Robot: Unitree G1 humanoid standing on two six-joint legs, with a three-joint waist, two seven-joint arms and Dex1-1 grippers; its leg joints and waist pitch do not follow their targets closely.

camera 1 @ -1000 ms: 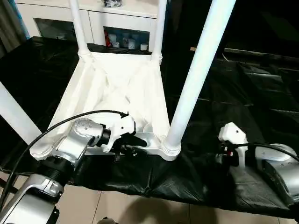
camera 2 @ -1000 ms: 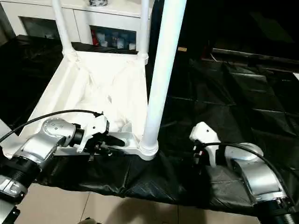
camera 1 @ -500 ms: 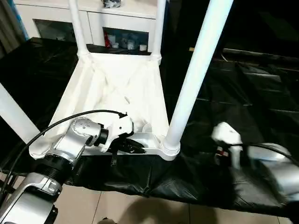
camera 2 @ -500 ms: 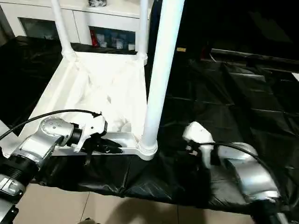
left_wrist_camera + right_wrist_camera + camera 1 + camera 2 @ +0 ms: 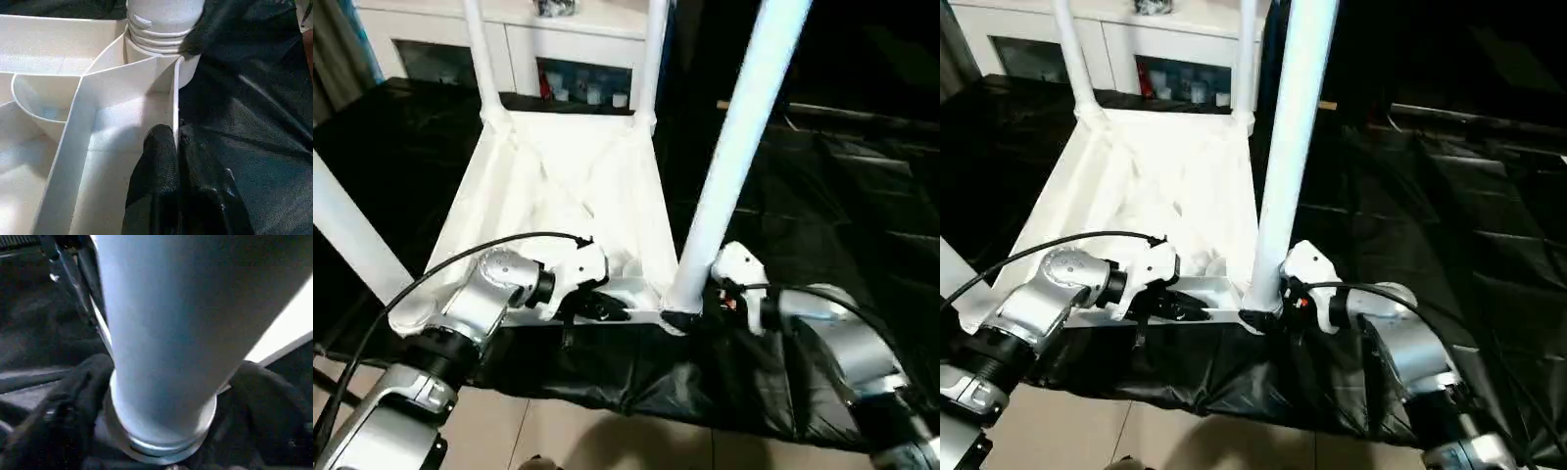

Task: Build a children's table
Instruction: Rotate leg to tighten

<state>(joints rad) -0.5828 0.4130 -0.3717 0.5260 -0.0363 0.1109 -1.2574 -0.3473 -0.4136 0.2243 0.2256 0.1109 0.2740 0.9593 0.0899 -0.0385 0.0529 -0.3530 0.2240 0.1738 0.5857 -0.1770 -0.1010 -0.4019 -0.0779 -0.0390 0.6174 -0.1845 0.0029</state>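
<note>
Head views first: the table top (image 5: 570, 196) lies upside down on the black sheet (image 5: 822, 196), ribs up, with legs standing in its corner sockets — two at the far corners, one at the near left, and the near right leg (image 5: 732, 147) rising tall toward the camera. The left gripper (image 5: 597, 309) sits at the near edge of the top, just beside that leg's socket. The right gripper (image 5: 1273, 299) is up against the base of the near right leg, at its collar.

Left wrist view: both black fingers (image 5: 159, 166) are closed on the thin near wall of the top, one inside and one outside, pinching it. The ridged collar (image 5: 159, 36) sits in the socket just beyond.

Right wrist view: the leg comes between two dark fingers (image 5: 63, 396), which sit wide on either side of the collar. They seem to touch it, but the picture is too blurred to be sure they grip.

Risk, as I judge it — if the right gripper pushes or twists off-axis, the leg could tilt in its socket, or the top could slip from the left pinch and slide on the sheet.
</note>
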